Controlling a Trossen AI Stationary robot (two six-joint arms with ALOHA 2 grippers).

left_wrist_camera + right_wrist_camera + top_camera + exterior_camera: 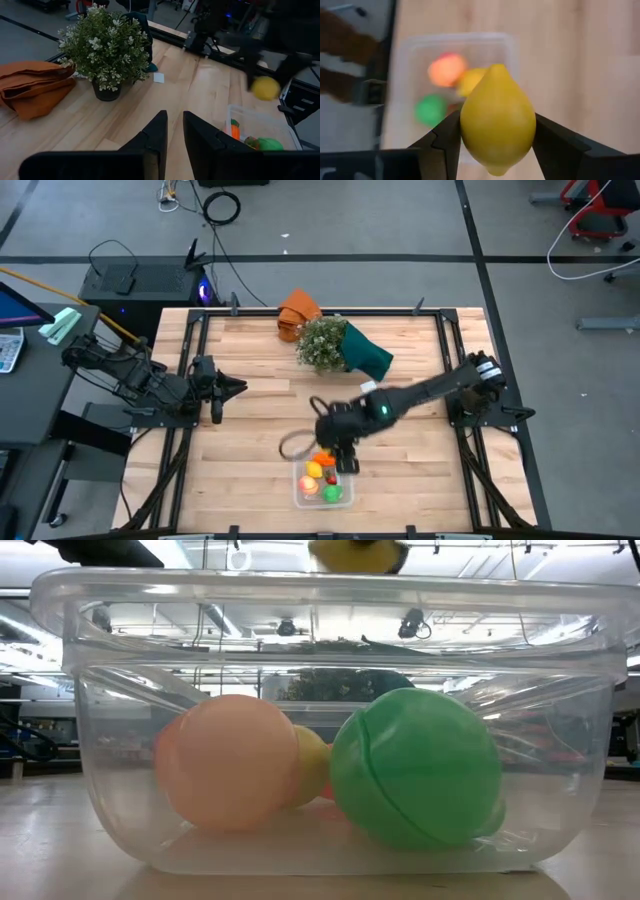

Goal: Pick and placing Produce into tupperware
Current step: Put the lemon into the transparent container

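Right pincer [496, 137]: clenched on a yellow lemon [497, 117], one dark finger on each flank of the fruit; in the high view it hangs over the front middle of the bench [250, 410], at the back edge of the tupperware [300, 498]
Lemon's long axis: in the right wrist view its pointed tips lie along the fingers' length, so the squeeze falls across its belly
Key relation: by the right wrist view the tupperware sits beyond and below the lemon; in the high view the box's centre lies at about 6 o'clock from the pincer, just beside it; my judgement is that a short carry toward 6 o'clock puts the fruit over the open middle before letting go
Tupperware: clear box near the bench's front edge, holding a pink-orange peach [232, 762], a second lemon [312, 765], a green round fruit [418, 768] and an orange carrot [235, 129]; a red berry shows faintly between them in the high view
Left pincer [174, 131]: waits at the bench's left side, about 10 to 11 o'clock from the box, fingers parted with a narrow gap, grasping nothing
Nearer arm: the right, by far; the left stands well apart
Off to the back: a potted plant [104, 45] and an orange cloth [30, 85] at 12 o'clock, not part of the job
Risk, as I judge it: released too near the back wall, the lemon may strike the rim and roll out
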